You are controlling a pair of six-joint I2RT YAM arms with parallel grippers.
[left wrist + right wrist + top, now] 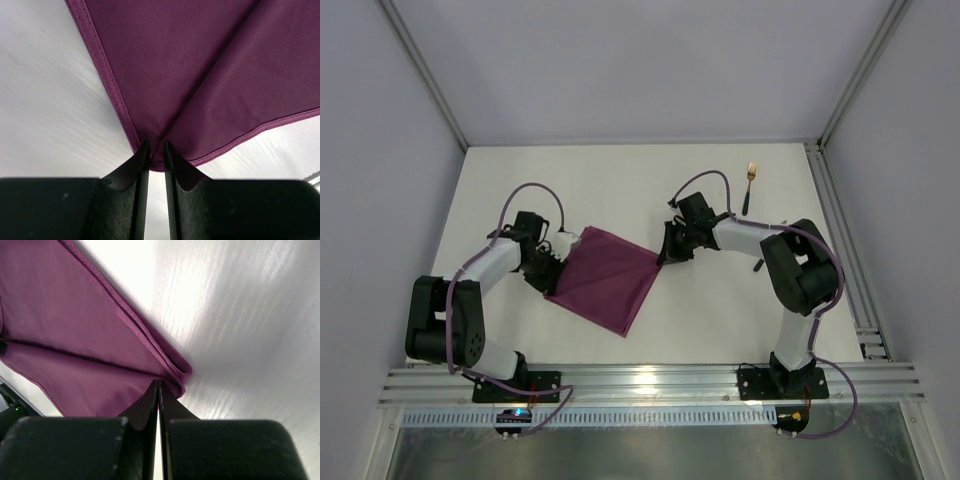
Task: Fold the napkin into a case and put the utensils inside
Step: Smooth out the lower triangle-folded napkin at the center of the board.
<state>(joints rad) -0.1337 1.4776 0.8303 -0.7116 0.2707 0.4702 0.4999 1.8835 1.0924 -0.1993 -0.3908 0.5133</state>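
Observation:
The magenta napkin lies between the arms as a tilted four-sided shape. My left gripper pinches its left corner; in the left wrist view the cloth runs down into the narrow gap at the gripper. My right gripper is shut on the right corner, where the napkin shows doubled layers beside the gripper. A gold fork with a dark handle lies at the far right. No knife shows clearly; a short dark end pokes out by the right arm.
The white table is walled by grey panels on three sides. A metal rail runs along its right edge and another along the near edge, where both arm bases are bolted.

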